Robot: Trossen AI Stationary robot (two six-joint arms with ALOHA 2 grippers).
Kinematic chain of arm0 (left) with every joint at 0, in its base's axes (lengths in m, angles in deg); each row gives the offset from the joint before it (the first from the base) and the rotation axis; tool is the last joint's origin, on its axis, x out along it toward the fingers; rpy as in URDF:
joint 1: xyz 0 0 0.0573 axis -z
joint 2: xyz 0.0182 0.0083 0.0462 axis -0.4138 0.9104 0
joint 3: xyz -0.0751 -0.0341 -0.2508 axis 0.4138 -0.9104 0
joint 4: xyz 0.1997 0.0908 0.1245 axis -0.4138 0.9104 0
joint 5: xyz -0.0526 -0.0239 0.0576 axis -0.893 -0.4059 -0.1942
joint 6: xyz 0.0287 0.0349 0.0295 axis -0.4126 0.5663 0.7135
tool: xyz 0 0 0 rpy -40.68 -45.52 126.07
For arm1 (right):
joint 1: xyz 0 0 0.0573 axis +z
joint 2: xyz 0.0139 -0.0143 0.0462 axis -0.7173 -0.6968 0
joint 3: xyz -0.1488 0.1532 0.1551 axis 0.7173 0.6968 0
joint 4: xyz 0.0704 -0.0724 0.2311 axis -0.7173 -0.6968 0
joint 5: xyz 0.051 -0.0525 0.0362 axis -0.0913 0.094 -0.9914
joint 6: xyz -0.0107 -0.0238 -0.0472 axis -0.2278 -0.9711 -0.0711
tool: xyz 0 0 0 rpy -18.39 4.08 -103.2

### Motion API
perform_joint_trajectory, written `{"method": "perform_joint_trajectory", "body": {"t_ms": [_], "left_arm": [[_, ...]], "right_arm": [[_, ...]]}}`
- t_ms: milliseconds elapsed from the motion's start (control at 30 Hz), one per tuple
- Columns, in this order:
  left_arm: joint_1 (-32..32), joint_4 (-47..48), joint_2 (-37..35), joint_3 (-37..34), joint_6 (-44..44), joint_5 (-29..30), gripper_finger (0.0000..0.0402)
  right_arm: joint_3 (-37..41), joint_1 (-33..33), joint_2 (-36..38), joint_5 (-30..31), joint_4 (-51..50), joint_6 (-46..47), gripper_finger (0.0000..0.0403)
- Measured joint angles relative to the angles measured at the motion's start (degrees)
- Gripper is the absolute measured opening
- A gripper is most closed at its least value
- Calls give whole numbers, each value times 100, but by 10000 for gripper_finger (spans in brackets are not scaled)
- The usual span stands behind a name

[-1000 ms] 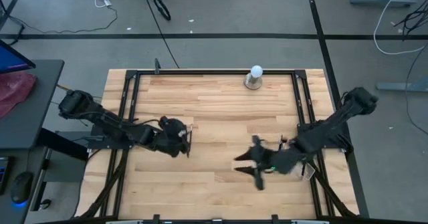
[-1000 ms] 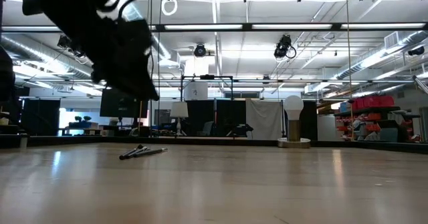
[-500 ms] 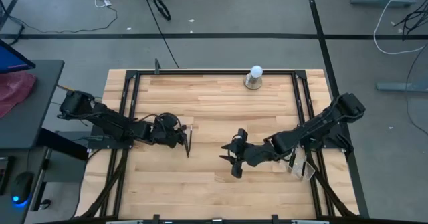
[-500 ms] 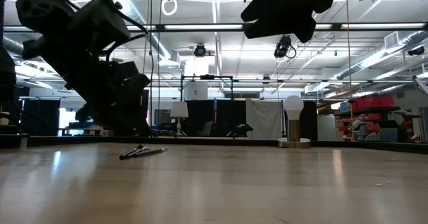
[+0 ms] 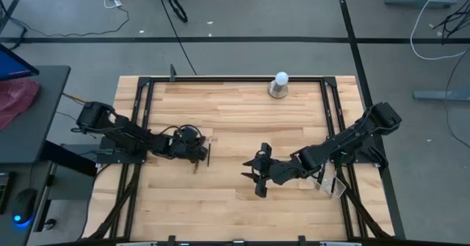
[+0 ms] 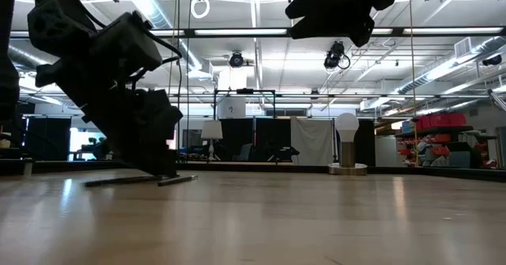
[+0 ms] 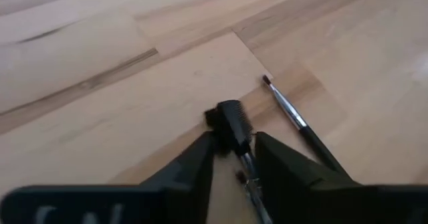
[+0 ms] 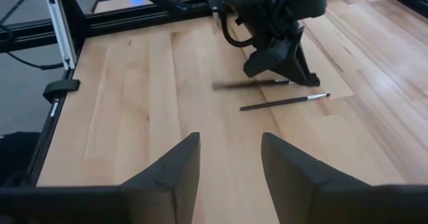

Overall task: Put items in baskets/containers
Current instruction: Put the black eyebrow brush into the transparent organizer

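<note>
Moved: left gripper (image 7: 234,150) now down over 1 brush (image 7: 232,120)
Grip: fingers around it, cannot tell if fully closed
Right gripper (image 8: 227,158): open, empty
Tip: squeeze square, then lift

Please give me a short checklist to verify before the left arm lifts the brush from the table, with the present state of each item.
1. Left end effector down at the table over the brush with the dark bristle head: ok.
2. Brush handle lies between its two fingers: ok.
3. Grip fully closed on the handle: cannot tell.
4. Second, thinner brush lies apart beside the fingers, not caught between them: ok.
5. Right end effector open, holding nothing, away over bare table: ok.
6. Container to receive the brush in view: ok, a clear plastic one by the right arm's base.
</note>
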Motion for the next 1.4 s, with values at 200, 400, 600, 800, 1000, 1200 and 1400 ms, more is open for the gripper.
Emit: {"method": "perform_joint_trajectory", "body": {"t_ms": [200, 400, 600, 800, 1000, 1200, 1400], "left_arm": [[0, -43, 11, -9, 1, 119, 22], [0, -410, 31, -17, 283, 25, 23], [34, -723, 29, -15, 395, -37, 11], [57, -934, -54, -15, 619, -27, 3], [72, -940, -337, -15, 907, -348, 11], [218, -975, -289, -7, 920, -692, 90], [528, -995, 191, -11, 465, -218, 172]], "right_arm": [[0, 0, 0, 2, -20, -22, 158], [0, 0, 0, 2, -96, -31, 158], [0, 0, 2, 4, -106, -29, 158], [0, 0, 2, 4, -144, -17, 158], [0, 0, 2, 5, -173, 4, 158], [0, -2, 2, 7, -173, 3, 158], [0, -2, 2, 9, -162, -15, 158]]}}
